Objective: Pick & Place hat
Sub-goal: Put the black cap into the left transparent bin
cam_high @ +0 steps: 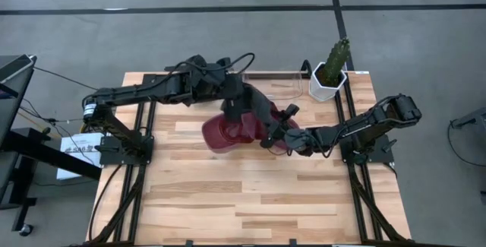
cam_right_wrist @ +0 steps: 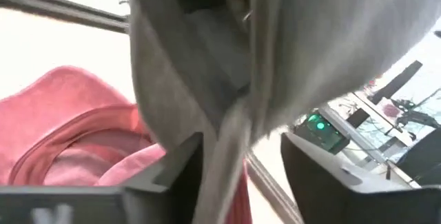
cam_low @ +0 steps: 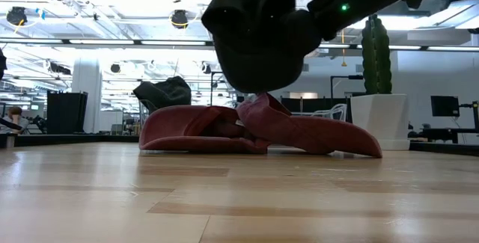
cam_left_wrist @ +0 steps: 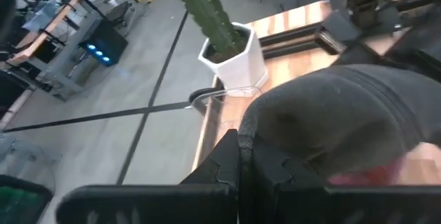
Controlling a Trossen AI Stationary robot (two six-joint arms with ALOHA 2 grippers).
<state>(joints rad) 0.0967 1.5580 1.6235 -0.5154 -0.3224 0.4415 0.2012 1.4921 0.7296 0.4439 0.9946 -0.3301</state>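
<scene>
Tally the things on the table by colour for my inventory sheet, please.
Red hats: 2
Dark grey hat, lifted above the red ones: 1
Green cactus in a white pot: 1
Total: 4

Bright, even overhead light; glaring ceiling lamps (cam_low: 179,19) in low view; blurred wrist close-ups.

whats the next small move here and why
Probably back the right gripper away. Its fingers stand open with the dark grey hat's fabric hanging loose between them, while the left gripper is shut on the hat's edge and holds it above the red hats lying on the table.
</scene>
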